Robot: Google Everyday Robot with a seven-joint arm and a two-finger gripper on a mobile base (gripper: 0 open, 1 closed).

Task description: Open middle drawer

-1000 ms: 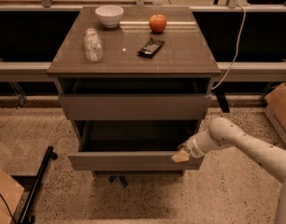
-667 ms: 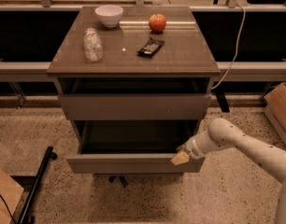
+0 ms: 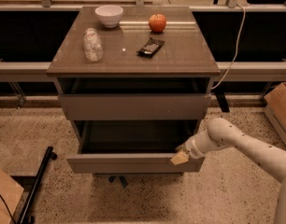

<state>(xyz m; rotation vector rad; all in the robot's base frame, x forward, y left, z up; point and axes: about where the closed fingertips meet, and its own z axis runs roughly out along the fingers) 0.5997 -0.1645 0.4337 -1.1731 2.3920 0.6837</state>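
Observation:
The middle drawer (image 3: 129, 163) has a plain grey-brown front and stands pulled out well past the top drawer front (image 3: 133, 106). Its shallow dark tray (image 3: 133, 136) lies open to view. My gripper (image 3: 179, 157), on the end of a white arm that comes in from the right, sits at the top edge of the middle drawer's front, near its right end, and touches it. The lowest drawer is hidden under the pulled-out one.
On the cabinet top (image 3: 180, 59) are a white bowl (image 3: 109, 15), a red apple (image 3: 157, 22), a clear bottle lying down (image 3: 92, 44) and a dark remote-like object (image 3: 150, 46). A cardboard box (image 3: 279, 108) stands at right. A black pole (image 3: 35, 185) lies on the floor at left.

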